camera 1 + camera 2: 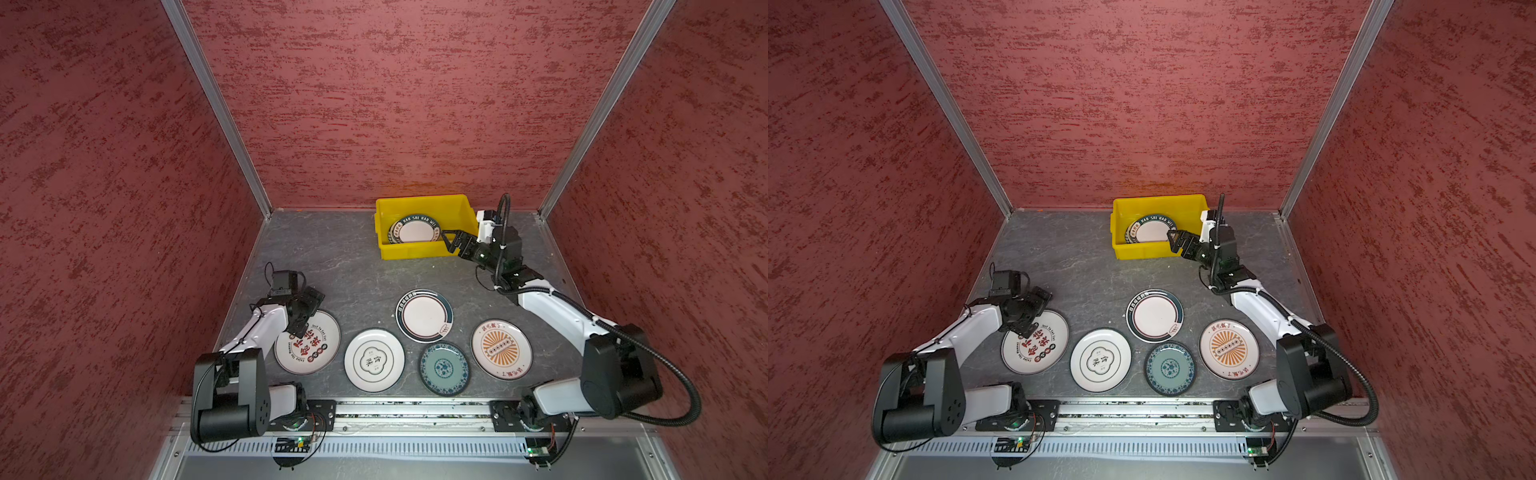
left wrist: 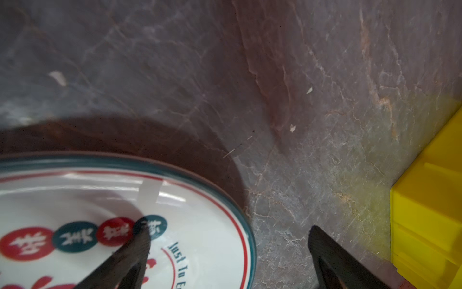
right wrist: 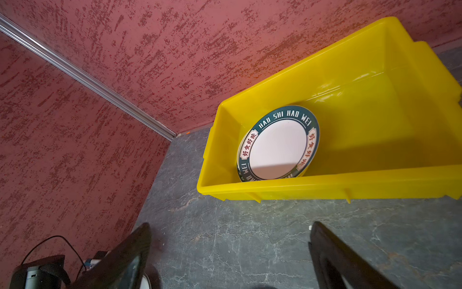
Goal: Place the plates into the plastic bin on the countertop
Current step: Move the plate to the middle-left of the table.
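The yellow plastic bin point(image 1: 415, 250) stands at the back of the countertop point(image 1: 340, 257). In it a dark-rimmed white plate point(image 3: 277, 147) leans on another plate's edge point(image 3: 240, 172). Several plates lie flat near the front: a red-print one point(image 1: 316, 351), a white one with a black print point(image 1: 374, 360), a dark-rimmed one point(image 1: 424, 316), a small teal one point(image 1: 444, 369) and an orange-print one point(image 1: 501, 349). My left gripper point(image 2: 229, 227) is open, astride the red-print plate's rim point(image 2: 246, 225). My right gripper point(image 1: 449, 242) is open and empty by the bin's front right corner.
Red textured walls point(image 1: 395, 104) close in the back and both sides, and the bin's back sits close to the rear wall. A metal rail point(image 1: 415, 409) carrying both arm bases runs along the countertop's front edge. Grey stone point(image 1: 332, 249) shows between the bin and the plates.
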Robot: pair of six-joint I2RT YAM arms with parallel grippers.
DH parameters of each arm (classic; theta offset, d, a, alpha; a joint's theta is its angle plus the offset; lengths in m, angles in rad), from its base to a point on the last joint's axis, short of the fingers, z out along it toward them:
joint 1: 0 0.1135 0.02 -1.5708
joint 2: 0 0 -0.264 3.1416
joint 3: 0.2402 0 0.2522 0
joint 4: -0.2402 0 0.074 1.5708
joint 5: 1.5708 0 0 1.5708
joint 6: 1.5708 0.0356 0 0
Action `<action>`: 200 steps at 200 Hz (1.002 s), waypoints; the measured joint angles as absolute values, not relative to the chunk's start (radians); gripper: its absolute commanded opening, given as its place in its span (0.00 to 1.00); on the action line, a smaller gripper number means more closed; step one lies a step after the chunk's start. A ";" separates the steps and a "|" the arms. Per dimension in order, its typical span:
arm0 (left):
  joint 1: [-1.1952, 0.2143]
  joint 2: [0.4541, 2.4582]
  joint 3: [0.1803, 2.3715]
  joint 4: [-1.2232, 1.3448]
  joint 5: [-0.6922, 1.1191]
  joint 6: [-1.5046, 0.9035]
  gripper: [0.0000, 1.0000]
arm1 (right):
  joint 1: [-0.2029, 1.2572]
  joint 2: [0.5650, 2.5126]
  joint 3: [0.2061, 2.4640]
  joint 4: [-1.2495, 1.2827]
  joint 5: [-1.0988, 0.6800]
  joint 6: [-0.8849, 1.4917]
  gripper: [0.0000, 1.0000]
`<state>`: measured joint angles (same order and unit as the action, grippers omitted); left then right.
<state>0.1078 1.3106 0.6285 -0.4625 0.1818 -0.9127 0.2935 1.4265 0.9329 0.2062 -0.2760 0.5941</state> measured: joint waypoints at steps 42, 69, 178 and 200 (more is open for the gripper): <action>0.096 1.415 0.687 -0.388 0.200 -0.913 0.99 | 0.294 1.412 0.925 0.186 -0.263 0.586 0.99; 0.061 1.473 0.739 -0.375 0.188 -0.909 0.99 | 0.294 1.399 0.925 0.176 -0.252 0.576 0.99; -0.083 1.760 1.032 -0.331 0.192 -0.852 0.99 | 0.294 1.347 0.916 0.123 -0.202 0.550 0.99; -0.097 1.781 1.058 -0.331 0.207 -0.813 0.99 | 0.294 1.343 0.913 0.122 -0.198 0.550 0.99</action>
<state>-0.0967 1.7809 1.0576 -0.3313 0.2066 -0.8131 0.2935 1.3426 0.9127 0.1219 -0.1982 0.5495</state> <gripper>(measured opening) 0.994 0.989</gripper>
